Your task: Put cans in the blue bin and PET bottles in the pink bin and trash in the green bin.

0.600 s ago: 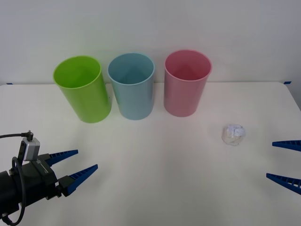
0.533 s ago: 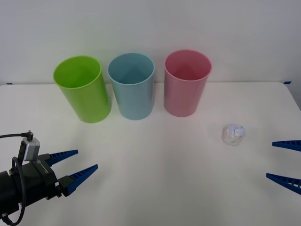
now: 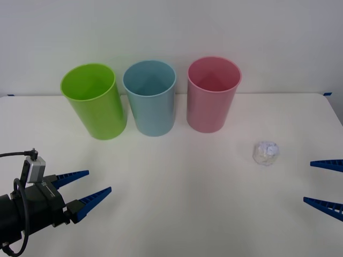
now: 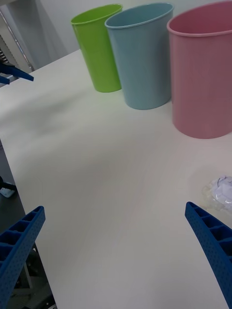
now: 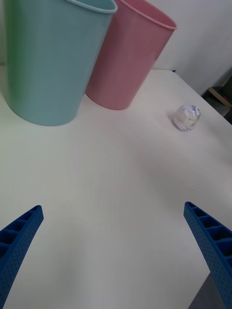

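- One item awaits sorting: the small crumpled whitish trash ball (image 3: 266, 153) on the white table (image 3: 182, 203), at four o'clock from the pink tapered plastic bin (image 3: 213, 94).
- Your right gripper (image 3: 325, 183) stands spread and empty at the trash's four o'clock; left gripper (image 3: 80, 193) likewise, parked.
- Risk, in my judgement: the light ball could skid away if your fingers clip it; the lime-green tapered plastic bin (image 3: 95, 100) stands farthest off, beyond the light blue tapered plastic bin (image 3: 151, 97), so a loose pinch may drop it.
- Against the earlier frames, nothing has shifted.

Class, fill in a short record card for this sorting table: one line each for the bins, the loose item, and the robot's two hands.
bins: green bin, blue bin, pink bin, upright in a row at the table's far side
trash: trash lying on the table, nearer than the pink bin and to its right
left hand: left hand open, near left, holding nothing
right hand: right hand open, at the right edge, near the trash
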You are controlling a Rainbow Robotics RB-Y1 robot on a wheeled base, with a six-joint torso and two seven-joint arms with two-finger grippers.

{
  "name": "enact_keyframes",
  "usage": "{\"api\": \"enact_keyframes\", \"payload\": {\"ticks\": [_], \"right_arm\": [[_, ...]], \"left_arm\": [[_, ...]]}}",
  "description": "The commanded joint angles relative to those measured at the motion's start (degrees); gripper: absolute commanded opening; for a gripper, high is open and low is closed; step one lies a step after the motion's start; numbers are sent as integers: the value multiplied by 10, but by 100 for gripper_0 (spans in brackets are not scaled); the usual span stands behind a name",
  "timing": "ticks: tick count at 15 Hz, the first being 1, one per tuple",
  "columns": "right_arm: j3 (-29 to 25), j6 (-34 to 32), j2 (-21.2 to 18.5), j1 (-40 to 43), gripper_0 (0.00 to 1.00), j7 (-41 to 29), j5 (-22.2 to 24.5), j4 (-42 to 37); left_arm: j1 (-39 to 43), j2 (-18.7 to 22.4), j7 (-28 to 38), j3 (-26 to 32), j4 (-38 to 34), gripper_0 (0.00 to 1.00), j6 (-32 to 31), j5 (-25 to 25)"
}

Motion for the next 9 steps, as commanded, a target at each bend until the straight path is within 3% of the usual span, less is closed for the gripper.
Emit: {"api": "enact_keyframes", "payload": {"ticks": [1,4,9], "right_arm": [[0,0,0,0,100,0,0,0],[1,0,31,12,100,5,2,4],[-3,46,2,11,100,-10,-5,-50]], "left_arm": [[0,0,0,0,0,100,0,0],[0,0,0,0,0,100,0,0],[0,0,0,0,0,100,0,0]]}}
